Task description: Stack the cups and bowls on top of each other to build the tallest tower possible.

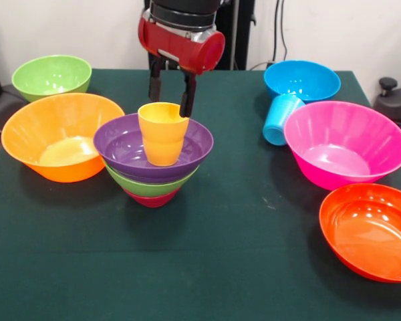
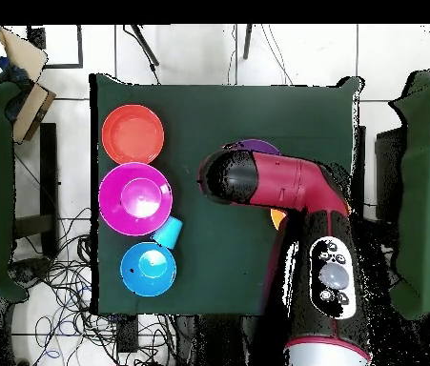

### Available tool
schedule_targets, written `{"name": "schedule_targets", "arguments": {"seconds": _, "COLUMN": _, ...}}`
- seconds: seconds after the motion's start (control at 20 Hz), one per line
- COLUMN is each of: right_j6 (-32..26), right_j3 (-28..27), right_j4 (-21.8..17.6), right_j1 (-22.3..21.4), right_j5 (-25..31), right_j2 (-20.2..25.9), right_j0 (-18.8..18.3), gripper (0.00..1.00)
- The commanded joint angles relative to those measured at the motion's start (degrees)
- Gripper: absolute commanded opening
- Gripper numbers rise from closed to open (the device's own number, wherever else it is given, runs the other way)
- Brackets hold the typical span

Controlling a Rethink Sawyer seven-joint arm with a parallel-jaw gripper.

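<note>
Gripper (image 1: 172,90) fingers (image 1: 156,83) apart, empty, just behind the yellow-orange cup's (image 1: 163,134) rim. Cup upright in purple bowl (image 1: 123,141), atop green bowl (image 1: 137,182) and crimson bowl (image 1: 152,198): 4-piece tower. Light blue cup (image 1: 279,119) well aside, on its side.

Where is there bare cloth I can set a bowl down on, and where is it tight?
Free: the near strip of table in front of the tower, left of the red-orange bowl; also the middle lane between the tower and the pink bowl. Crowded: orange bowl touching the tower; light blue cup wedged among blue bowl and pink.
</note>
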Motion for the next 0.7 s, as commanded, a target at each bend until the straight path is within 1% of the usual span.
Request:
{"name": "schedule_targets", "arguments": {"seconds": 0.05, "right_j6": -0.17, "right_j3": 3.65, "right_j4": -0.08, "right_j1": -0.56, "right_j5": 6.11, "right_j2": 3.40, "right_j0": 1.76, "gripper": 1.00}}
{"name": "schedule_targets", "arguments": {"seconds": 0.15, "right_j6": 1.75, "right_j3": 4.71, "right_j4": 1.02, "right_j1": -1.01, "right_j5": 5.80, "right_j2": 3.26, "right_j0": 2.22, "gripper": 1.00}}
{"name": "schedule_targets", "arguments": {"seconds": 0.3, "right_j6": 3.86, "right_j3": 4.53, "right_j4": 2.09, "right_j1": -1.55, "right_j5": 7.03, "right_j2": 2.56, "right_j0": 3.54, "gripper": 1.00}}
{"name": "schedule_targets", "arguments": {"seconds": 0.5, "right_j6": 5.37, "right_j3": 4.57, "right_j4": 3.35, "right_j1": -2.04, "right_j5": 7.52, "right_j2": 2.02, "right_j0": 4.87, "gripper": 1.00}}
{"name": "schedule_targets", "arguments": {"seconds": 0.7, "right_j6": 5.68, "right_j3": 4.35, "right_j4": 4.80, "right_j1": -2.54, "right_j5": 8.11, "right_j2": 1.49, "right_j0": 5.55, "gripper": 1.00}}
